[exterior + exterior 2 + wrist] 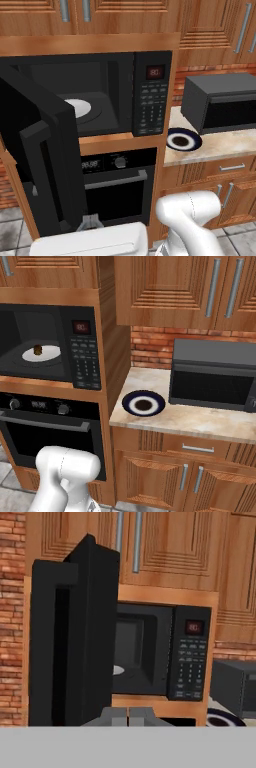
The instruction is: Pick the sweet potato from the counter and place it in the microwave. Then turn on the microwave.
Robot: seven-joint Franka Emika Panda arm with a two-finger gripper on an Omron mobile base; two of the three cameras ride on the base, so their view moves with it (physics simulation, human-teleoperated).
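Observation:
The microwave (100,95) stands with its black door (45,165) swung wide open to the left. On the white plate (42,354) inside it sits the small brown sweet potato (37,349). In the left base view the plate (79,107) is partly hidden by the door. My gripper (129,715) is shut with nothing between its fingers. It hangs low in front of the microwave, just right of the open door's edge (97,637). The keypad (189,664) with its red display lies ahead and to the right.
A black oven (47,431) with knobs and a bar handle sits under the microwave. On the beige counter (200,421) to the right lie a dark blue-rimmed plate (143,403) and a dark grey box appliance (215,376). Wooden cabinets hang above.

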